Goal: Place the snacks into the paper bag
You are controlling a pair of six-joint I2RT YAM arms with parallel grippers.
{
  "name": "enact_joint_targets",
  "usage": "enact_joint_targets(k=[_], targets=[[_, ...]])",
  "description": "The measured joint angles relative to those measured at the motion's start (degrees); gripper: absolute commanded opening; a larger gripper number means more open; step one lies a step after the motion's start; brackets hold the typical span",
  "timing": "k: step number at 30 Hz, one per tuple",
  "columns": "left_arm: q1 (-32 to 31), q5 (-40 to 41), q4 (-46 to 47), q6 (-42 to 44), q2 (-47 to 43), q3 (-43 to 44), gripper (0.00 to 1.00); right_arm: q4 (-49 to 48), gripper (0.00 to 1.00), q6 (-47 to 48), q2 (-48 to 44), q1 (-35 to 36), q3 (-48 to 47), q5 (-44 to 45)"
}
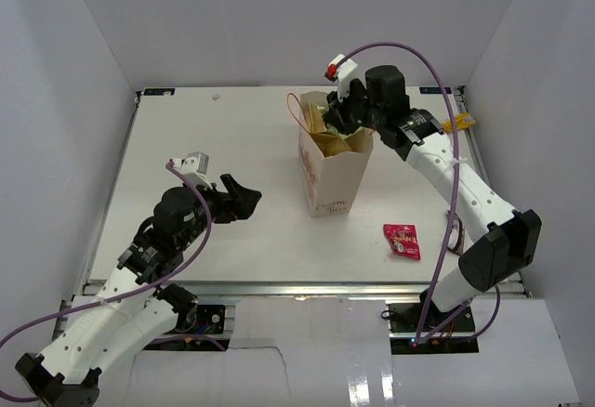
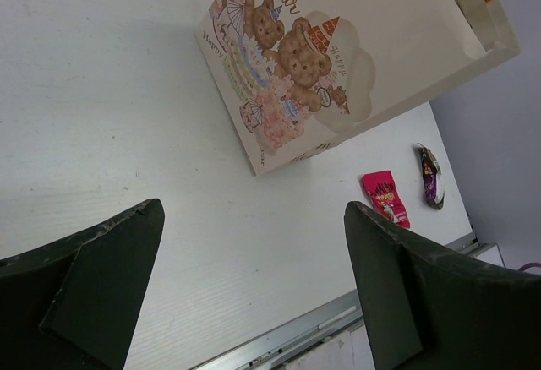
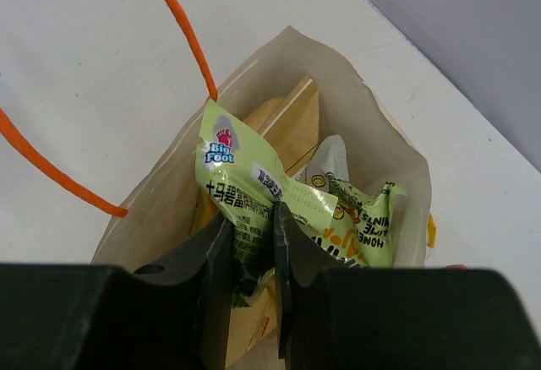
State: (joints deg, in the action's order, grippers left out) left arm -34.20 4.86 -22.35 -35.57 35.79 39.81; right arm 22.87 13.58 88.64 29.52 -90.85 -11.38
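Observation:
The cream paper bag [image 1: 333, 177] stands mid-table with a bear print on its side [image 2: 338, 57] and orange cord handles [image 3: 182, 32]. My right gripper [image 1: 346, 114] hangs over the bag's mouth, shut on a green snack packet [image 3: 245, 193] that dips into the opening [image 3: 355, 133]. Another green packet [image 3: 363, 218] and a yellowish one lie inside. A pink-red snack [image 1: 402, 241] lies on the table right of the bag, also seen from the left wrist [image 2: 385, 198], with a dark packet [image 2: 429, 176] beyond it. My left gripper [image 1: 242, 198] hovers open and empty left of the bag.
White walls enclose the table on three sides. The table's metal front edge [image 2: 287, 336] shows at the bottom of the left wrist view. A yellow tag [image 1: 460, 124] sits by the right wall behind the right arm.

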Motion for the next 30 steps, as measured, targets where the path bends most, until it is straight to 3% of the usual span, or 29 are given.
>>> enact_joint_targets(k=[7, 11, 25, 30], targets=[[0.0, 0.0, 0.0, 0.0, 0.0, 0.0, 0.98, 0.1, 0.4, 2.6, -0.7, 1.6, 0.0, 5.7], [0.0, 0.0, 0.0, 0.0, 0.0, 0.0, 0.98, 0.1, 0.62, 3.7, -1.5, 1.5, 0.0, 7.9], [0.0, 0.0, -0.2, 0.2, 0.3, 0.0, 0.98, 2.7, 0.7, 9.2, -8.7, -0.2, -1.8, 4.7], [0.0, 0.1, -1.2, 0.1, -1.1, 0.0, 0.98, 6.4, 0.72, 10.1, -16.0, -11.7, -0.9, -2.5]])
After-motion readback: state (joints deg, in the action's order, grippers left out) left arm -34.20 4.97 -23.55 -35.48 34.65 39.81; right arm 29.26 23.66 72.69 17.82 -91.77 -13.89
